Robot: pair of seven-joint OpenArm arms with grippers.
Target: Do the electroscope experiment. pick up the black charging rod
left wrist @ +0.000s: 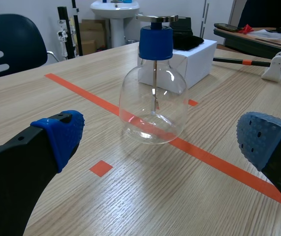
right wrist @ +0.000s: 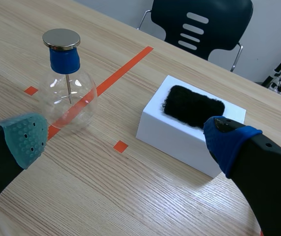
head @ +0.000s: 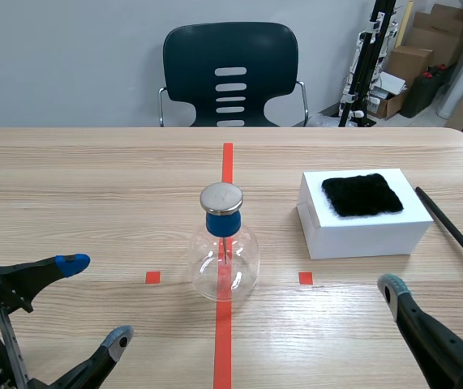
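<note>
**Left and right grippers, near field.** The left gripper (head: 97, 300) sits low over the pale wooden table (head: 93, 178), its two fingers spread wide with nothing between them. The right gripper (head: 439, 250) is likewise spread and empty.

**Middle field.** On the red tape line stands the clear glass electroscope flask with blue stopper and metal disc cap (head: 225, 259). Beyond it, to the right, sits the white rectangular box (head: 361, 231) carrying a square of black fur cloth (head: 362, 194).

**Task object.** The thin black charging rod (head: 450, 228) lies just beside the box on its right, slanting toward the robot, untouched. In the scene view it passes between the right gripper's fingertips; their height above it cannot be told.

**Suggested approach.** The right arm is the nearer one. It should set its fingers crosswise to the rod and descend until the pads near the tabletop. It should then close at a point clear of the box and lift level.

**Far field.** A dark plastic chair (head: 229, 73) stands past the table.
</note>
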